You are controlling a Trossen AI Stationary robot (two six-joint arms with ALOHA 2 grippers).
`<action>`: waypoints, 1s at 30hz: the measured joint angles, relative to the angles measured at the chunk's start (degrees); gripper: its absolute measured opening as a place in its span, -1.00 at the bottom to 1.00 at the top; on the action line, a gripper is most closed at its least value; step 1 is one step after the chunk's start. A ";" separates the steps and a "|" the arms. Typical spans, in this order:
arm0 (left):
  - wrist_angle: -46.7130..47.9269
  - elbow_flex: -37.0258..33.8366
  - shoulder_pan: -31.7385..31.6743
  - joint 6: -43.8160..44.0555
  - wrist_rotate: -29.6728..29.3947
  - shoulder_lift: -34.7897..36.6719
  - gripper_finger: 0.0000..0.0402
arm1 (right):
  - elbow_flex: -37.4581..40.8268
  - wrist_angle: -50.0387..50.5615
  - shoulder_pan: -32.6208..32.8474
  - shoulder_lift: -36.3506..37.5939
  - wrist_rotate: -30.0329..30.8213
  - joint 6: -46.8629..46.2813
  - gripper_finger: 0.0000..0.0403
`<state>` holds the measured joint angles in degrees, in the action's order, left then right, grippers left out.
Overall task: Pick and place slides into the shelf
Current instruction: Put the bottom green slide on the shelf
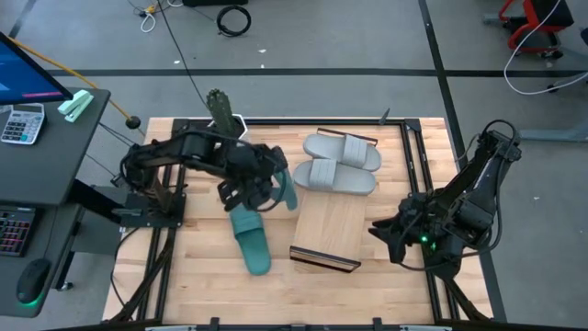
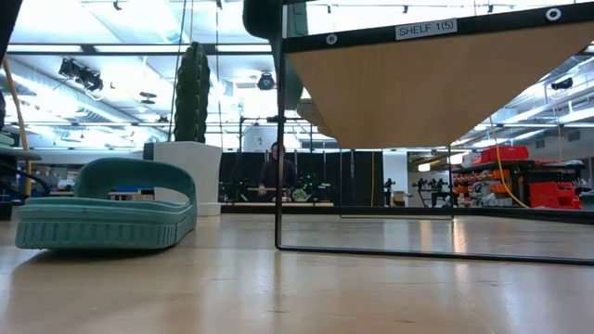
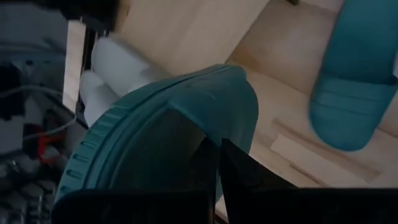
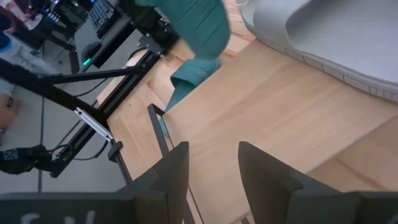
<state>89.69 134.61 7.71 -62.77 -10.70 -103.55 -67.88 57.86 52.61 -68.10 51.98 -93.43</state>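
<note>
My left gripper (image 1: pixel 266 193) is shut on one teal slide (image 1: pixel 287 187), which it carries above the table just left of the shelf (image 1: pixel 326 230). The other teal slide (image 1: pixel 250 239) lies flat on the table, nearer the front edge. Two light grey slides (image 1: pixel 342 150) (image 1: pixel 333 176) lie side by side across the far end of the shelf's plank top. My right gripper (image 1: pixel 377 230) hangs open at the shelf's right side with nothing between its fingers (image 4: pixel 177 174). My left gripper pinches the teal slide between its two shut fingers (image 3: pixel 233 174), by the edge of its strap. The fingers slant down from the table's left. The slide stands on its edge, lifted clear of table and shelf. The fingers hide the spot they touch.
A potted cactus (image 1: pixel 219 110) stands at the table's far edge, left of the shelf. A dark desk (image 1: pixel 46 147) with a calculator and keyboard sits beyond the table's left side. Dark frame rails (image 1: pixel 415 165) run along the table's sides.
</note>
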 joint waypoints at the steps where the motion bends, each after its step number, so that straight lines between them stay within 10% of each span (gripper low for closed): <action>1: 0.15 0.00 0.60 -0.63 0.00 0.04 -0.95 | 0.00 -0.02 -0.19 0.00 -0.08 -0.06 -0.27; 30: -6.32 0.04 1.70 -5.43 -2.36 -4.50 -0.95 | 0.00 -2.23 -2.20 0.02 -4.06 0.08 -0.27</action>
<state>83.37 134.65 9.41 -68.21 -13.06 -108.04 -67.88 55.63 50.41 -68.07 47.91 -93.35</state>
